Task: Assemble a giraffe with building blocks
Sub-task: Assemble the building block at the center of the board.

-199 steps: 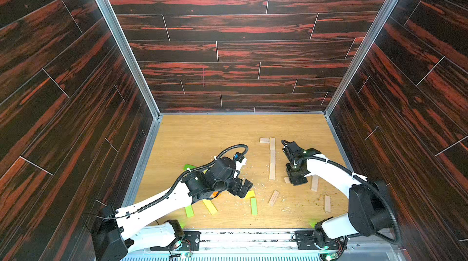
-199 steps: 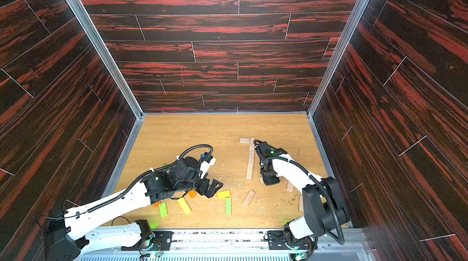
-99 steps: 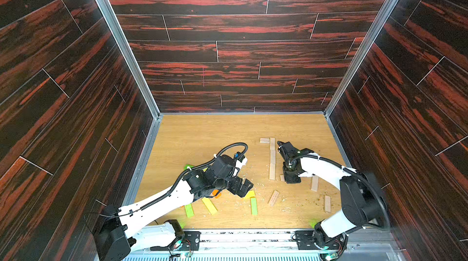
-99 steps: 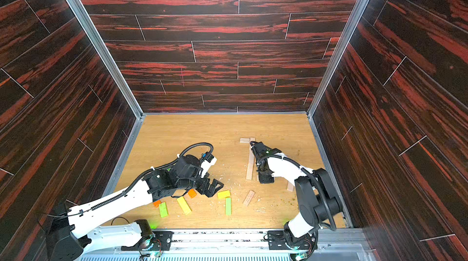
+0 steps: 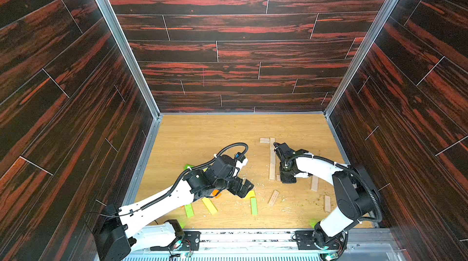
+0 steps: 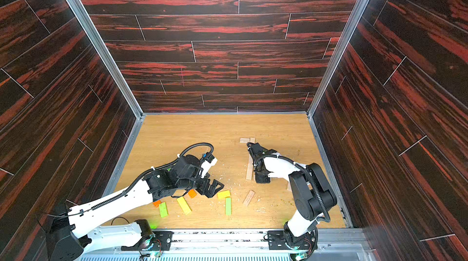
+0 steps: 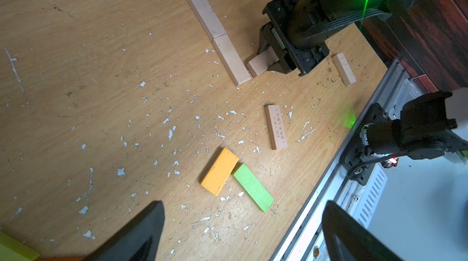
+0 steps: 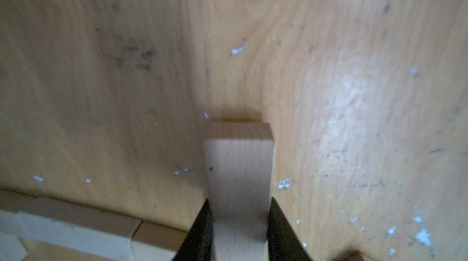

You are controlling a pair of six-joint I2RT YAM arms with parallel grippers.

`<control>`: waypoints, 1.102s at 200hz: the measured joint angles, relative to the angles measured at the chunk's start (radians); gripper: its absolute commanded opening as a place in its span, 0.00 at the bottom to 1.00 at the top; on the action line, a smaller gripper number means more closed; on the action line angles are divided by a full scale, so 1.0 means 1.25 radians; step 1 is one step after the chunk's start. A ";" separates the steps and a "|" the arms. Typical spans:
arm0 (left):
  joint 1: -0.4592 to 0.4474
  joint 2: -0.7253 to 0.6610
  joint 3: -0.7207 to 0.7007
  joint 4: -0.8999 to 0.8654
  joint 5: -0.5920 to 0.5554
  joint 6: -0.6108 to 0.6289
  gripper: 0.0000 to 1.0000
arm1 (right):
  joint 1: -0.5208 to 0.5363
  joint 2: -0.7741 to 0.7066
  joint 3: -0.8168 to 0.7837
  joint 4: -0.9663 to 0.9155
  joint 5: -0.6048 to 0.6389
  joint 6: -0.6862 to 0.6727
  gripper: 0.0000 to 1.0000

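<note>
A plain pale wooden plank is lying flat on the light wood-grain tabletop. The right tool is pinching it, with one black finger pressing against each long side. Seen in both top views, the tool is pointing straight down at about 3 o'clock from the tabletop's middle.

The plank's free end is reaching toward 9 o'clock and meeting the 6 o'clock end of a row of pale wooden planks laid end to end and running from 12 to 6 o'clock. At the row's 12 o'clock end a short pale plank is sticking out toward 9 o'clock.

Near the right tool, at its 7 o'clock, a pale plank with printing is lying loose. It is carrying two lines of small characters, too small to read. Two more loose pale planks are lying at the tool's 3 to 4 o'clock.

Well apart, toward 8 o'clock of the right tool, the left tool is hovering with its fingers spread wide. Just below it a yellow-orange painted plank is touching a green painted plank at one corner. Toward 8 o'clock of the left tool, a second yellow plank, a second green plank and a small orange plank are lying beside the white arm. White flecks are scattered over the tabletop.
</note>
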 measured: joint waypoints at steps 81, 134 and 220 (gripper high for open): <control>0.000 0.000 0.000 0.000 0.000 0.003 1.00 | 0.009 0.009 -0.006 0.022 -0.008 0.021 0.36; 0.000 0.000 0.000 0.000 0.000 0.003 1.00 | 0.011 0.009 -0.007 0.022 -0.006 0.033 0.34; 0.000 0.000 0.000 0.000 -0.001 0.003 1.00 | 0.017 0.009 -0.007 0.023 0.000 0.038 0.34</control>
